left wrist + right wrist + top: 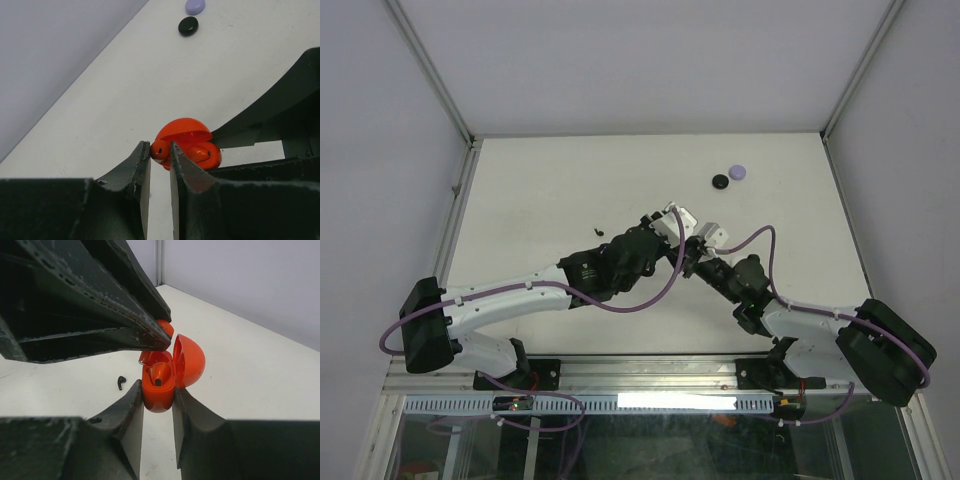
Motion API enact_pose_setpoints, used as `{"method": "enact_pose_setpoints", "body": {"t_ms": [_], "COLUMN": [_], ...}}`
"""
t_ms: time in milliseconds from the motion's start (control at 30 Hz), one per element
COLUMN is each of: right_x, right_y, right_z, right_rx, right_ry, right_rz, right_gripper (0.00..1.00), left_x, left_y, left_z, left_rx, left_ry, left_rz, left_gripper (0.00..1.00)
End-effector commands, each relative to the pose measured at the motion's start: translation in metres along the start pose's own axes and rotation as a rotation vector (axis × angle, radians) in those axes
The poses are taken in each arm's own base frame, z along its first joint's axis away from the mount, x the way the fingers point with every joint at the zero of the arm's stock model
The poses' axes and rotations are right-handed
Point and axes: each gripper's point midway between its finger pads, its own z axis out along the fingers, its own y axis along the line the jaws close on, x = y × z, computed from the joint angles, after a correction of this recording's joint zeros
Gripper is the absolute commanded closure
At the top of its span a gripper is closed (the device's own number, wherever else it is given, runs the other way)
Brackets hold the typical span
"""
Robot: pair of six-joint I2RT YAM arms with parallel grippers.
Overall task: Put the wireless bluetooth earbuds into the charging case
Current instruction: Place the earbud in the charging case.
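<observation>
The right claw is clamped on the base of the open red charging case. The left claw pinches a red earbud right at the case's mouth. A second red earbud sits inside the case, just above the right claw's fingertips. A black earbud lies on the bench, left of that claw

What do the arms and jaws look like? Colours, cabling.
The left arm and right arm have white links, black joints and bulky black bases. A purple cable loops along each. White blocks sit at the wrists. The jaws are matte black, tapered, with scuffed edges.
</observation>
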Motion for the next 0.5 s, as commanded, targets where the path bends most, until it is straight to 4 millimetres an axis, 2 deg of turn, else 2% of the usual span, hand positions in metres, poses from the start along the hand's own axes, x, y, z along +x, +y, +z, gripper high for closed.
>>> {"method": "enact_pose_setpoints", "body": {"t_ms": [0,133,467], "right_x": [-0.0362,-0.0352,-0.0376], "right_y": [0.0062,0.0071,0.0052], "right_z": [0.0036,0.0039,0.0021], "right_rx": [-0.034,-0.039,-0.027], "right_ry": [-0.129,-0.126,-0.135], "right_rz": [-0.005,-0.003,-0.006], "right_gripper": [1.0,1.0,1.0], "left_x": [-0.0321,-0.0369,-0.0279], "left_y": [0.0096,0.0115,0.0102], "left_z": [-0.0028,-0.0037,-0.0042], "left_rx": [-0.04,-0.045,-0.04], "left_ry": [-0.096,-0.118,-0.097], "left_rz": [-0.054,-0.067,-0.031], "left_gripper": [0.87,0.87,0.87]}}
